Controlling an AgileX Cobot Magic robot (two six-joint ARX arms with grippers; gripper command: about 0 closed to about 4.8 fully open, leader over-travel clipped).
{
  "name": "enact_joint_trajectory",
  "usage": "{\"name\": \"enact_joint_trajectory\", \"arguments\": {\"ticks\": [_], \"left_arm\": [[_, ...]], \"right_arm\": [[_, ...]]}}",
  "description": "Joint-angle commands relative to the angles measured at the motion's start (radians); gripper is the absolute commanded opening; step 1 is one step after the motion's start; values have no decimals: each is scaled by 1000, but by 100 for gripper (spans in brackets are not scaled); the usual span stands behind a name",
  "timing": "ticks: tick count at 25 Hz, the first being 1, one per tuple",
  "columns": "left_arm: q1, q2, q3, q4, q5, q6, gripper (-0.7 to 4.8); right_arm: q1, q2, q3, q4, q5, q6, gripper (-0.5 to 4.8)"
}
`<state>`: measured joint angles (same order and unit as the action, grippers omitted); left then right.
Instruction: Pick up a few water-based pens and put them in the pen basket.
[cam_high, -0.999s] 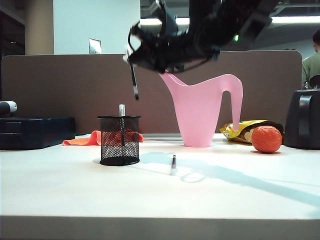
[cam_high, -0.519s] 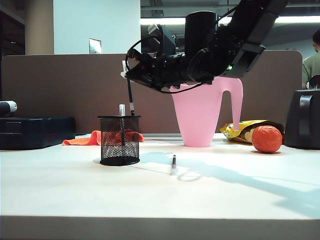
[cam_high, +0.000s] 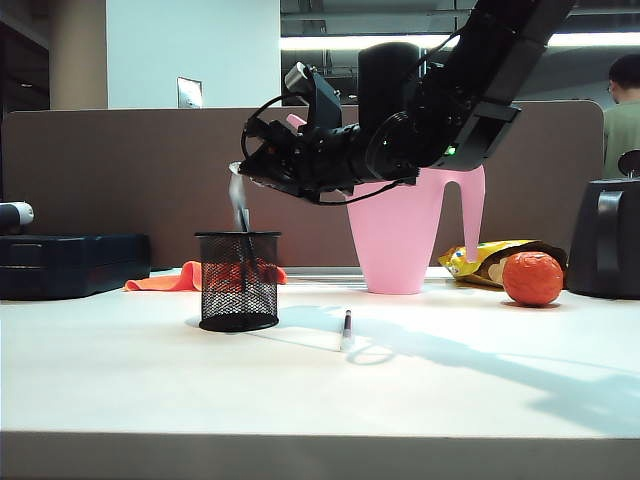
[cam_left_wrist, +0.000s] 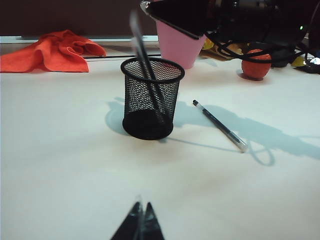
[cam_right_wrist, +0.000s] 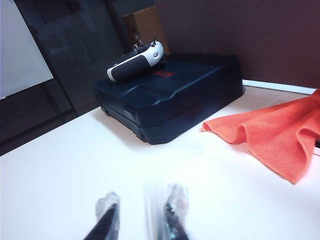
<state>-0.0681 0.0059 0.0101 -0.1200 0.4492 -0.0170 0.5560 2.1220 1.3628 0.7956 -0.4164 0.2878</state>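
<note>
A white table (cam_high: 120, 380) fills the scene, with a tall pink watering can (cam_high: 400, 230) at the far middle, an orange ball (cam_high: 532, 277) to its right and an orange cloth (cam_high: 170, 277) at the far left. The right arm reaches in from the upper right, its right gripper (cam_right_wrist: 139, 212) hanging just above the pen basket (cam_high: 238, 281), jaws parted with a blurred pale streak between them that may be a pen slipping free. In the exterior view a blurred pen (cam_high: 238, 205) stands tilted through the basket's rim, below that gripper; the left wrist view shows two dark shafts (cam_left_wrist: 150, 85) inside the mesh. One more pen (cam_high: 347, 327) lies flat on the table just right of the basket, nearer the camera, untouched. The left gripper (cam_left_wrist: 139, 225) sits low over the near table, well apart from everything, its tips pressed together on nothing. By this reading the job is mostly done: two pens in or entering the basket, one left to collect
</note>
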Motion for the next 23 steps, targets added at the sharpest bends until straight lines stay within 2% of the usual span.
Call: {"name": "enact_joint_trajectory", "arguments": {"ticks": [1,3,4,6,10,13,15,17,19,22,23], "left_arm": [[1,0,2,9,0,2,-4],[0,0,2,9,0,2,-4],[1,1,2,9,0,2,-4],[0,0,2,9,0,2,-4],[1,0,2,9,-1,3,-4],[1,1,2,9,-1,3,-4],[0,0,2,9,-1,5,-4],[0,1,2,9,-1,5,-4],[0,0,2,9,-1,5,-4],[0,0,2,9,-3,5,-4],[0,0,2,9,-3,5,-4]], "right_arm": [[0,-10,5,16,-5,5,118],[0,-13,5,16,-6,8,112],[-1,-20,5,13,-5,8,90],[-2,-36,5,11,-5,6,6],[-14,-95,5,-55,13,3,-6],[-27,-164,5,-264,87,3,-6],[-47,-241,5,-517,140,0,-6],[-55,-287,5,-675,159,0,-6],[-54,-335,5,-882,232,0,-6],[-50,-340,5,-1073,277,0,-7],[-47,-335,5,-1150,322,0,-6]]}}
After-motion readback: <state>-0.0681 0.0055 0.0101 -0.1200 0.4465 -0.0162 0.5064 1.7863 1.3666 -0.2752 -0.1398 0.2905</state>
